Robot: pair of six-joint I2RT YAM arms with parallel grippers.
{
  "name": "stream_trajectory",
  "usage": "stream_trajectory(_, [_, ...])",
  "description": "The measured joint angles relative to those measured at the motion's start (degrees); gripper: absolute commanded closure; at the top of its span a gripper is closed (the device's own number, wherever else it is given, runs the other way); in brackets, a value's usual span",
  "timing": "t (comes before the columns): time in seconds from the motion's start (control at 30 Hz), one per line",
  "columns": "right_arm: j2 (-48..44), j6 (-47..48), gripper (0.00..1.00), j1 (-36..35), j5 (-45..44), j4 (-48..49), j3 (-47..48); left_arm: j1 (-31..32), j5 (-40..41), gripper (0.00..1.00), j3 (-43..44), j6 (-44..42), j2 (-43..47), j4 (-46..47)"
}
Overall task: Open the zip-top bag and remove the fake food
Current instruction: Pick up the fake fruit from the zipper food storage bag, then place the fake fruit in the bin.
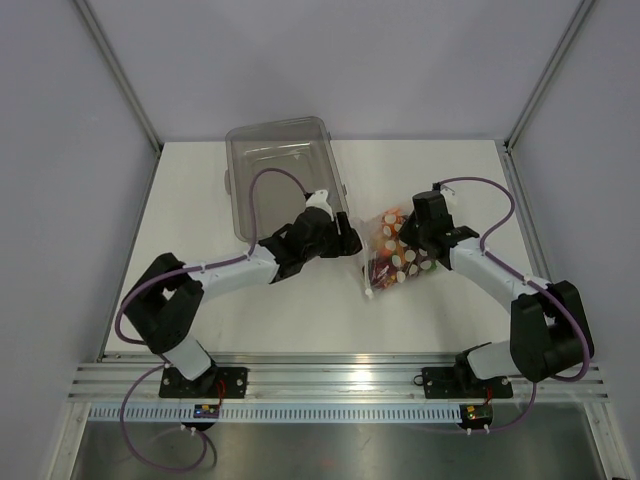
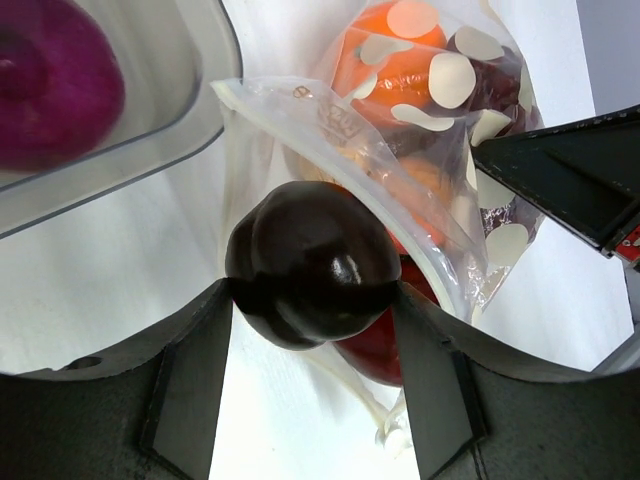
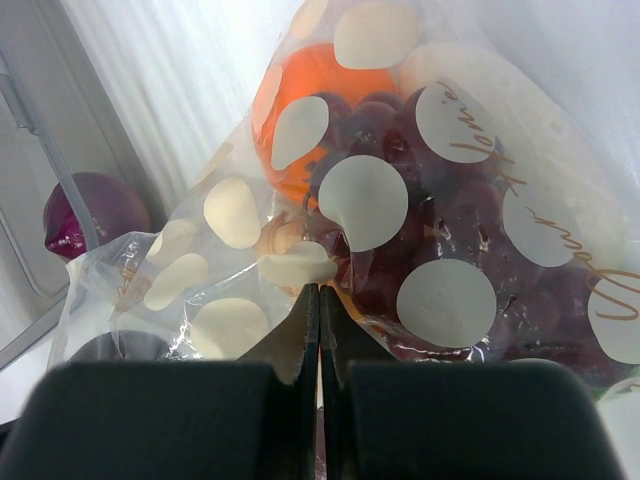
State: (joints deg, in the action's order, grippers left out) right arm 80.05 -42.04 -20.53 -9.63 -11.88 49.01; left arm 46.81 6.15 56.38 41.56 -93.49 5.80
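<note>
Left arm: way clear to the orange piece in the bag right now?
Probably not yet. The left gripper is shut on a dark round fruit at the zip-top bag mouth, so it's full; the orange piece sits deeper inside, behind that fruit.

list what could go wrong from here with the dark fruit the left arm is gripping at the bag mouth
1. The dark fruit is round and glossy, and the left gripper holds it only by its sides, so it might slip out and roll.
2. The right gripper pinches just a thin fold of the bag; the film could slide free and the bag might follow the fruit.
</note>
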Motion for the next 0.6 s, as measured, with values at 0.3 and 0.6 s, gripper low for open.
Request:
stream_trajectory(0.3, [-0.33, -0.02, 1.00, 0.00, -0.33, -0.02, -0.15, -1.68, 0.92, 0.47, -2.95, -0.11, 5.81, -1.84])
stream_trajectory(0.6, [-0.37, -0.02, 1.00, 0.02, -0.28, 0.00, -0.20, -10.05, -0.39, 0.47, -4.66, 0.09, 9.97, -2.10])
